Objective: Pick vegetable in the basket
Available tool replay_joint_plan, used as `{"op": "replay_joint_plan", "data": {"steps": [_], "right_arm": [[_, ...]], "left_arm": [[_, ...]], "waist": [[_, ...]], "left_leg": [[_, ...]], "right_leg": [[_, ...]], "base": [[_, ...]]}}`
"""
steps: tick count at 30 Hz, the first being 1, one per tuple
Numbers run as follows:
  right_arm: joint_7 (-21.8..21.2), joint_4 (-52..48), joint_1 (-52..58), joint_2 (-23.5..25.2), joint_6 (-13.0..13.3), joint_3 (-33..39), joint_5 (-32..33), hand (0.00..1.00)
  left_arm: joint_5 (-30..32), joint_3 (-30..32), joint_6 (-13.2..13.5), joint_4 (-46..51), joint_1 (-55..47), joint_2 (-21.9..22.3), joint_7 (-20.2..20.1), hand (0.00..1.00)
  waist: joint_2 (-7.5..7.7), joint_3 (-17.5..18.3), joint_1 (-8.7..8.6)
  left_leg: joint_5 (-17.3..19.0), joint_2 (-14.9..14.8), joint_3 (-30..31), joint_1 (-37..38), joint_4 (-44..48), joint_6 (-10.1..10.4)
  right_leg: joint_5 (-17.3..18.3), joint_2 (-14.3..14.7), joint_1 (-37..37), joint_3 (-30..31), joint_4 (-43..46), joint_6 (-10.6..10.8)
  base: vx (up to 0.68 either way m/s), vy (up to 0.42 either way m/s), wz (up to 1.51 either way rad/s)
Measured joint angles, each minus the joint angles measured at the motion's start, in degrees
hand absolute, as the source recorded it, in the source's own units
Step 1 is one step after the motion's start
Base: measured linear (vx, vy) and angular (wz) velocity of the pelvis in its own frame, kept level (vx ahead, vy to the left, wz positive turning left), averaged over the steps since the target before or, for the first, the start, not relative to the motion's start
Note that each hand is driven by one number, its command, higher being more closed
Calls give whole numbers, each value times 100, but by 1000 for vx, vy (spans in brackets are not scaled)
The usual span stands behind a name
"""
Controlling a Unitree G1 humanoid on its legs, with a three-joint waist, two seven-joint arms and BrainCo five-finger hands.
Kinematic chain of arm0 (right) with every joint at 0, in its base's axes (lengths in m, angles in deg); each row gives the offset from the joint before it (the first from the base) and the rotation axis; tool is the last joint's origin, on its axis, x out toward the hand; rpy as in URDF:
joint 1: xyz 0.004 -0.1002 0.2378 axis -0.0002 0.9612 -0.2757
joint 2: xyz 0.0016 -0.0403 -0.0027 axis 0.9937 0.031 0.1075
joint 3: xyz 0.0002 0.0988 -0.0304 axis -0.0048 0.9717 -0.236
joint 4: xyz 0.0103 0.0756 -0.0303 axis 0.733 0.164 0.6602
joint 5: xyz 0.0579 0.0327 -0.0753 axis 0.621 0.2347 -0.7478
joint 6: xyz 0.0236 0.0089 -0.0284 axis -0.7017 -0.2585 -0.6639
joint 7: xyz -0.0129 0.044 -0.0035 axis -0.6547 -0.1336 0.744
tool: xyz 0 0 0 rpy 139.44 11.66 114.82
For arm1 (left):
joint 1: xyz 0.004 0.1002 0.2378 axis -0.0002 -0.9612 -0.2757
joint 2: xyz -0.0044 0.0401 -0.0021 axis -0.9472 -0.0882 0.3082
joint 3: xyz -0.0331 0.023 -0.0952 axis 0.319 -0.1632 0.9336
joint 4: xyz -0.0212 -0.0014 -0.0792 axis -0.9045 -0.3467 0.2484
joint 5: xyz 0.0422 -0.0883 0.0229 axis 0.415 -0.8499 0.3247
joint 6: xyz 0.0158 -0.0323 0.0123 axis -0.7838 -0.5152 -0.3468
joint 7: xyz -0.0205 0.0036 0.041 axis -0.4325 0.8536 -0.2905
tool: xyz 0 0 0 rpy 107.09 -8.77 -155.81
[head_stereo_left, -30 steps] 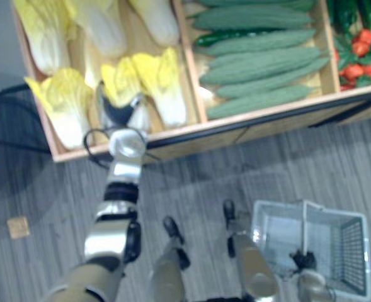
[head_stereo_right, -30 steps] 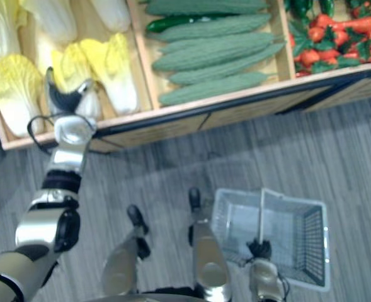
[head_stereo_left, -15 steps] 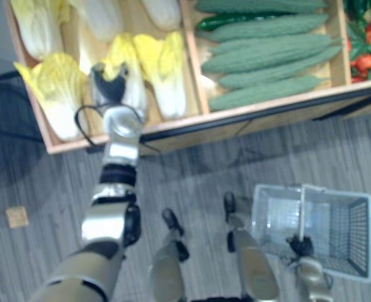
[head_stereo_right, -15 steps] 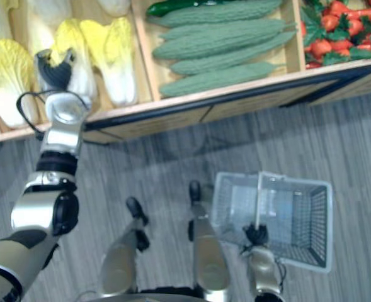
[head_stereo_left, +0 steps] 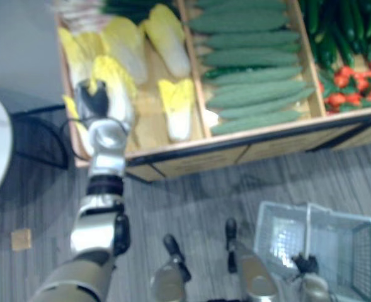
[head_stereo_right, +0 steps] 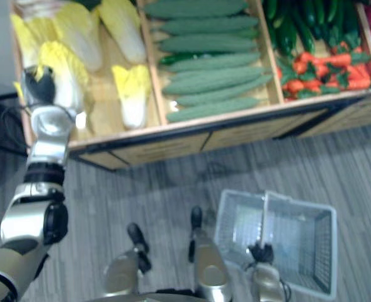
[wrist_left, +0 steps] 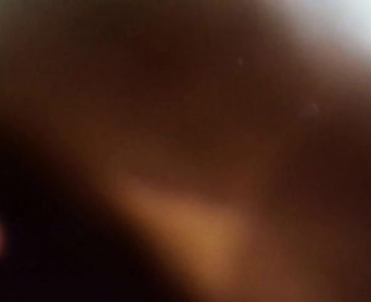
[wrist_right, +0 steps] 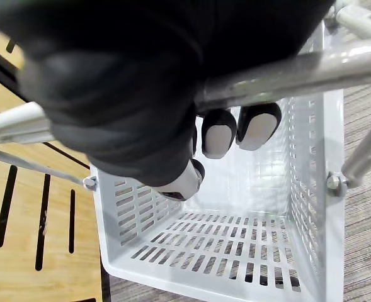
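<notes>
A yellow napa cabbage (head_stereo_left: 114, 85) is held up over the front left of a wooden produce crate (head_stereo_left: 235, 143). My left hand (head_stereo_left: 89, 100) is stretched out from the lower left, its dark cover lying against the cabbage's left side (head_stereo_right: 64, 74). The cabbage is between its fingers. The left wrist view is pressed so close that nothing can be made out. Low on the right, my right hand (wrist_right: 220, 133) is shut on the metal handle (wrist_right: 286, 70) of a white plastic basket (head_stereo_left: 336, 242). The basket (wrist_right: 235, 258) hangs over the floor with nothing in it.
More cabbages (head_stereo_left: 179, 107) lie in the same compartment. Green bumpy gourds (head_stereo_left: 254, 82) fill the compartment to the right, then dark cucumbers (head_stereo_right: 298, 25) and red vegetables (head_stereo_right: 327, 69). A tan square (head_stereo_left: 20, 239) lies on the grey plank floor.
The camera has swung, showing more of the crate's right side. My left hand has closed on the cabbage and lifted it. The right hand keeps hold of the basket handle.
</notes>
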State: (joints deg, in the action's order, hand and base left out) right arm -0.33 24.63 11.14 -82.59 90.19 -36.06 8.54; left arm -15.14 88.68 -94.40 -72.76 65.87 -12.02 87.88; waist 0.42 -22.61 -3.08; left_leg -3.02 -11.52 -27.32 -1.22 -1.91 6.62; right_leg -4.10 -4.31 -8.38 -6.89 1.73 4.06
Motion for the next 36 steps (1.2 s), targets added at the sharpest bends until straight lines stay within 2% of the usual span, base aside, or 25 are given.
{"op": "replay_joint_plan", "data": {"steps": [1,3,7,10,12,14,18,19,20,21,22,23,24,26,27,28,29,30,31,32,33,34,35,36], "right_arm": [[0,91,65,-1,-18,69,1,100],[-17,223,335,11,-32,209,0,100],[-17,306,635,3,-72,294,-8,100],[-14,335,651,-9,-89,295,-24,100],[-9,286,630,-9,-90,292,-27,100],[32,77,569,-13,-109,234,-41,100],[131,-566,448,-10,-127,111,-58,100],[212,-672,254,-49,-133,-5,-58,100],[266,-733,176,-73,-131,-69,-68,100],[317,-841,38,-73,-128,-285,-118,100],[327,-919,9,-54,-127,-409,-177,100],[347,-992,-39,-50,-122,-712,-352,100],[349,-1168,-108,-40,-128,-937,-506,100],[310,-1438,-101,-25,-126,-1165,-666,100],[277,-1570,-63,-14,-128,-1409,-742,100],[269,-1695,18,-6,-126,-1562,-748,100],[239,-1984,182,29,-121,-1805,-752,100],[200,-2153,256,35,-122,-2092,-778,100],[156,-2203,266,34,-122,-2223,-782,100],[95,-2303,218,39,-121,-2541,-779,100],[57,-2391,164,38,-120,-2727,-777,100],[5,-2490,93,44,-120,-2949,-769,100],[-21,-2570,85,47,-116,-3026,-760,100],[-34,-2669,84,48,-116,-3056,-756,100]], "left_arm": [[2,11,-27,132,-246,-104,1,100],[394,58,-50,747,-929,-291,23,100],[1131,-262,-12,2085,-2064,-223,64,100],[1495,-985,151,2716,-2747,228,-45,100],[1578,-1730,296,2808,-3045,574,-211,100],[1578,-2789,601,2806,-3352,1035,-513,100],[1579,-3951,1055,2777,-3419,1517,-853,100],[1577,-4143,1219,2697,-3407,1699,-908,100],[1575,-4148,1285,2611,-3390,1803,-949,100],[1563,-4144,1359,2399,-3341,1892,-1058,100],[1564,-4149,1370,2292,-3322,1905,-1099,100],[1452,-4137,1366,2102,-3352,1956,-1228,100],[1428,-4125,1356,1931,-3342,2005,-1320,100],[1211,-4249,1360,1796,-3357,2099,-1543,100],[1163,-4332,1372,1637,-3365,2162,-1634,100],[1090,-4348,1372,1567,-3406,2200,-1652,100],[1021,-4400,1375,1409,-3446,2279,-1694,100],[953,-4476,1387,1301,-3501,2293,-1726,100],[876,-4496,1407,1229,-3520,2302,-1732,100],[797,-4522,1424,1104,-3588,2325,-1728,100],[770,-4547,1423,995,-3618,2351,-1729,100],[752,-4555,1413,878,-3644,2364,-1715,100],[637,-4531,1408,864,-3688,2366,-1669,100],[601,-4514,1431,929,-3731,2367,-1601,100]], "waist": [[-22,135,14],[-89,520,21],[-158,978,36],[-167,1164,20],[-159,1168,-1],[-137,1195,-34],[-120,1200,-295],[-162,1224,-305],[-192,1239,-302],[-201,1265,-295],[-166,1291,-294],[-101,1345,-248],[-136,1343,-226],[-204,1339,-218],[-198,1339,-213],[-160,1355,-187],[-111,1339,-141],[-136,1346,-142],[-136,1340,-140],[-107,1287,-122],[-117,1250,-123],[-63,1187,-100],[-118,1153,-6],[-166,1029,109]], "left_leg": [[0,6,18,28,-8,0],[-4,28,141,86,-74,6],[-3,102,151,298,-208,7],[5,203,98,393,-315,-1],[18,248,-56,470,-342,-16],[118,292,-389,502,-346,40],[204,359,-945,648,-337,13],[326,235,-1352,700,-172,-19],[370,150,-1514,702,-55,-37],[491,8,-1777,762,151,-13],[537,-18,-1895,820,226,32],[577,-71,-2178,982,349,92],[574,-146,-2299,1072,460,92],[583,-190,-2623,1298,537,105],[595,-372,-2835,1451,892,126],[609,-519,-2885,1459,1278,144],[604,-987,-2840,1377,2329,59],[444,-1553,-2499,1148,3497,-470],[504,-1732,-2146,969,3986,-650],[859,-1586,-1179,506,4609,-618],[1126,-1153,-356,95,4723,-505],[1453,-516,449,-295,4562,-422],[1544,-217,759,-524,4261,-377],[1618,-165,987,-651,3996,-271]], "right_leg": [[0,-2,56,-17,-39,0],[-6,-6,221,-111,-172,7],[-18,-25,454,-130,-312,26],[-55,-55,460,16,-380,77],[-88,-83,435,166,-383,130],[-95,-102,231,519,-369,188],[-225,-83,4,935,-368,266],[93,-270,-116,-93,-191,-229],[218,-400,-154,-741,-30,-443],[348,-733,-172,-2061,359,-710],[281,-934,-168,-2618,578,-821],[-47,-1087,-288,-3254,955,-875],[-7,-1014,-331,-3336,983,-902],[53,-737,-355,-2895,805,-789],[83,-524,-317,-2582,704,-743],[113,-444,-293,-2425,638,-729],[141,-235,-145,-2093,432,-706],[150,14,20,-1817,223,-720],[157,144,64,-1668,171,-730],[211,319,63,-1310,105,-811],[230,389,104,-1049,-17,-838],[236,445,213,-707,-271,-829],[285,524,276,-535,-303,-720],[399,610,47,-476,465,-781]], "base": [[27,13,21],[47,3,22],[31,9,7],[-12,21,-18],[-32,32,-38],[-52,38,-71],[0,22,-86],[19,18,-129],[85,40,-151],[117,38,-105],[137,24,-145],[164,-104,-147],[157,-140,-153],[147,-173,-142],[116,-161,-143],[107,-185,-146],[102,-182,-150],[89,-151,-148],[55,-83,-155],[42,-7,-146],[64,10,-186],[96,16,-170],[100,0,-173],[94,29,-149]]}}
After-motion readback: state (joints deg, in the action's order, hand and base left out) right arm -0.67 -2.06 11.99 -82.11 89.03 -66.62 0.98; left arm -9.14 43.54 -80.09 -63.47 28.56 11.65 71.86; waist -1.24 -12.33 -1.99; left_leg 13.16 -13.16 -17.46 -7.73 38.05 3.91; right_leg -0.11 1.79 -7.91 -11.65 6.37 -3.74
